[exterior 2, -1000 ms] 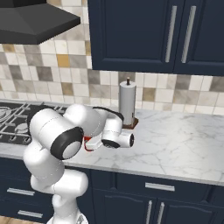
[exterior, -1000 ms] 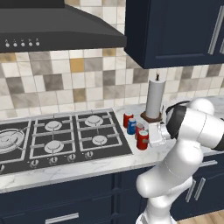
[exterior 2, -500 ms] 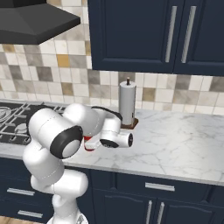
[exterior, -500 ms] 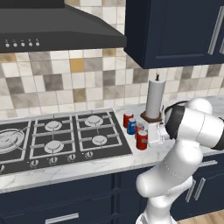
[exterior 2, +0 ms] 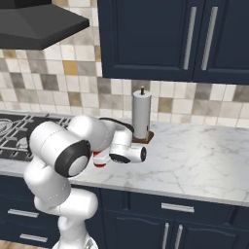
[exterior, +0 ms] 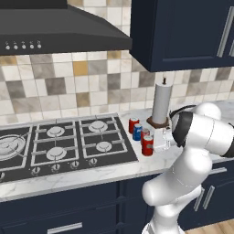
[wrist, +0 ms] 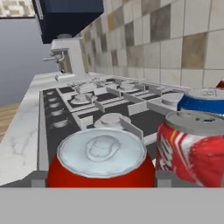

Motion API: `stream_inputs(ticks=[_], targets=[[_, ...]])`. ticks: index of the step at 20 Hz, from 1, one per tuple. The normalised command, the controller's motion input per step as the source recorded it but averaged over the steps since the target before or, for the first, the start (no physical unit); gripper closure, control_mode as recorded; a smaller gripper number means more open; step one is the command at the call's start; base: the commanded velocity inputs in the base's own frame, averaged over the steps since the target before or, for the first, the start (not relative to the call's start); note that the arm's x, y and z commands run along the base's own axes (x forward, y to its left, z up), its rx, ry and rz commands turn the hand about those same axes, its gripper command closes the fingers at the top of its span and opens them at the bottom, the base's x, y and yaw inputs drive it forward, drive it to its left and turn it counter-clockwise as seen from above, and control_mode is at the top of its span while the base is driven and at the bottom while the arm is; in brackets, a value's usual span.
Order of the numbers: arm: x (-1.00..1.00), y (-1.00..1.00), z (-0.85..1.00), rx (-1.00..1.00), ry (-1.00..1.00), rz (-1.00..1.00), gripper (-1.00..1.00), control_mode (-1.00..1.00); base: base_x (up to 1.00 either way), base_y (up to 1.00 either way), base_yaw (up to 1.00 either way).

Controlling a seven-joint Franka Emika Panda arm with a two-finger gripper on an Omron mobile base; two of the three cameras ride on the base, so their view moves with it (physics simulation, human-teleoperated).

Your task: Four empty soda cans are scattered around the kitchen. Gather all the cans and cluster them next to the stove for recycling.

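Right at the fingertips, a red can (wrist: 101, 158) stands upright between the half-open jaws; whether the pads grip it, I cannot tell. Just beside it, a second red can (wrist: 192, 146), then the blue can (wrist: 202, 101) behind. All four cans (exterior: 140, 135) cluster at the stove's (exterior: 59, 147) right edge, in front of and left of the towel roll (exterior: 161, 103). The gripper (exterior: 161, 140) sits low, arm folded over the counter (exterior 2: 194, 160). Open marble spreads rightward; tiled wall beyond.
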Motion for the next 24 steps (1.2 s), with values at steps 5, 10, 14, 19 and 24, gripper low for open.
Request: stream_inputs(ticks=[5, 10, 14, 19, 24], targets=[[-0.27, -0.05, -0.19, 0.00, 0.00, -0.03, 1.00, -1.00, 0.00, 0.00, 0.00], [-0.28, -0.02, -0.20, 0.00, -0.02, -0.02, -1.00, -1.00, 0.00, 0.00, 0.00], [-0.22, 0.00, -0.21, 0.00, -0.01, -0.02, -1.00, -1.00, 0.00, 0.00, 0.00], [-0.16, 0.00, -0.21, 0.00, 0.00, -0.02, -1.00, -1.00, 0.00, 0.00, 0.00], [-0.12, 0.00, -0.12, 0.00, 0.00, -0.02, -1.00, -1.00, 0.00, 0.00, 0.00]])
